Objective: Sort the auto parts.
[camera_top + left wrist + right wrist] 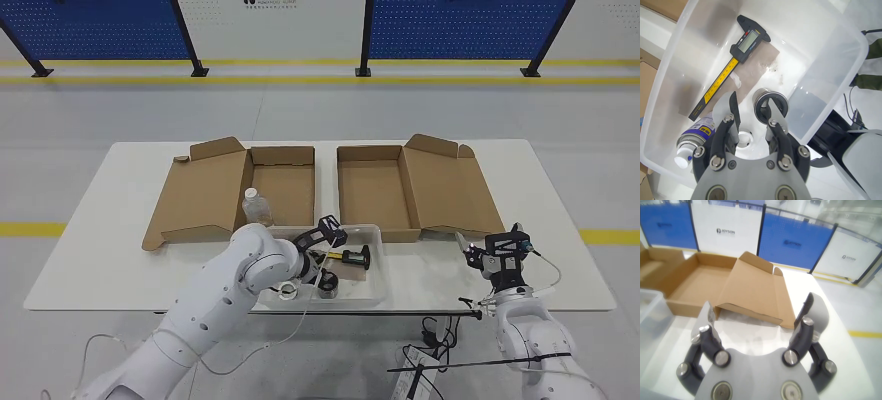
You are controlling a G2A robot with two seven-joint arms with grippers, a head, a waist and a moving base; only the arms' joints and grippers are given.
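Jaws of my left gripper [752, 101] part open, 1 finger over bearing [758, 106] bore; my right gripper [759, 306] wide, holding nothing.

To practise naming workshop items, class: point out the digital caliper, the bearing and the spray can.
digital caliper [746, 42]: left wrist view, on its display screen.
bearing [758, 111]: left wrist view, on its black face.
spray can [700, 129]: left wrist view, on its blue label.

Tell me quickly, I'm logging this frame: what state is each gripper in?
Left gripper: open, one jaw over the hole of the steel-and-black ring bearing.
Right gripper: open, holding nothing.
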